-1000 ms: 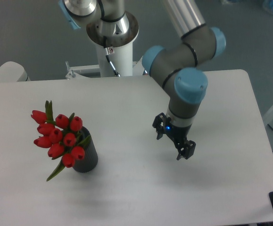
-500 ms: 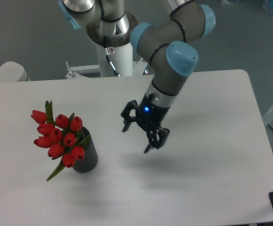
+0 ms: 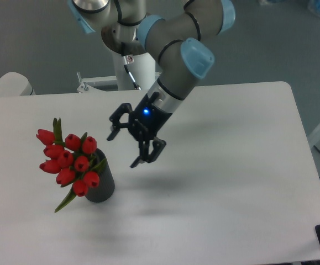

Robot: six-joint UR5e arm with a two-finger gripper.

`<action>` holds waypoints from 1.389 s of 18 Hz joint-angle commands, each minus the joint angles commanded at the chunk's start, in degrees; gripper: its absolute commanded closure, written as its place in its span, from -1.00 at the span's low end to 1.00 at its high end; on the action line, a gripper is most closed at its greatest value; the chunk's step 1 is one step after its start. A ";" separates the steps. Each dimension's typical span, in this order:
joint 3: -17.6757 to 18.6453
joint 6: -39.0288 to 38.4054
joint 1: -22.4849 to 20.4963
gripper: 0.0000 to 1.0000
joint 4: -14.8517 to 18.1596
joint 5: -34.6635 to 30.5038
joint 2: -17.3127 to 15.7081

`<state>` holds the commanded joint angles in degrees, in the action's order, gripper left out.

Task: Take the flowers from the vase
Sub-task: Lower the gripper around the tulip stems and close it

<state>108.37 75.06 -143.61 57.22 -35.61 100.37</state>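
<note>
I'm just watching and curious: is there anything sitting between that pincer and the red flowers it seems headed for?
Nothing visible. The open pincer hangs to the right of the flowers in their vase, with only bare white table showing between them.

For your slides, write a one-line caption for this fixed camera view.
Open gripper hovers right of red flowers standing in a dark vase on a white table.

Red tulip flowers (image 3: 68,160) with green leaves lean left from a short dark vase (image 3: 103,185), standing upright.
</note>
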 joint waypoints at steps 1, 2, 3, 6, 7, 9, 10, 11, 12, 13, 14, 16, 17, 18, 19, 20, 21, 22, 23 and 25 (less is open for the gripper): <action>0.00 0.00 0.00 -1.00 0.00 1.06 0.88; 0.00 0.08 0.44 -1.00 -0.17 1.42 1.41; 0.00 0.09 1.22 -1.00 -0.35 1.42 1.85; -0.17 0.00 2.11 -1.00 -0.44 1.60 2.99; -0.17 0.00 2.54 -1.00 -0.44 1.60 3.17; -0.35 -0.09 3.08 -1.00 -0.44 1.77 3.52; -0.52 -0.09 3.16 -1.00 -0.35 1.95 3.61; -0.70 -0.09 3.25 -1.00 -0.35 2.39 3.87; -0.88 -0.18 3.25 -1.00 -0.44 2.91 4.13; -0.97 -0.09 3.25 -1.00 -0.44 3.35 4.31; -0.97 -0.18 3.25 -1.00 -0.44 3.53 4.40; -0.97 -0.18 3.69 -1.00 -0.44 3.53 4.57; -0.97 -0.18 4.30 -1.00 -0.44 3.53 4.75; -0.88 -0.18 4.74 -1.00 -0.44 3.53 4.93; -0.88 -0.18 4.92 -1.00 -0.44 3.53 5.01; -0.88 -0.18 5.01 -1.00 -0.44 3.62 5.02; -0.88 -0.53 5.10 -1.00 -0.44 3.62 5.02; -0.88 -0.97 5.45 -1.00 -0.44 3.71 5.02; -0.97 -1.14 5.71 -0.95 -0.44 3.71 5.02; -1.05 -1.23 5.71 -0.19 -0.44 4.32 4.93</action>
<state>107.31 73.83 -137.90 56.78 -31.29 105.29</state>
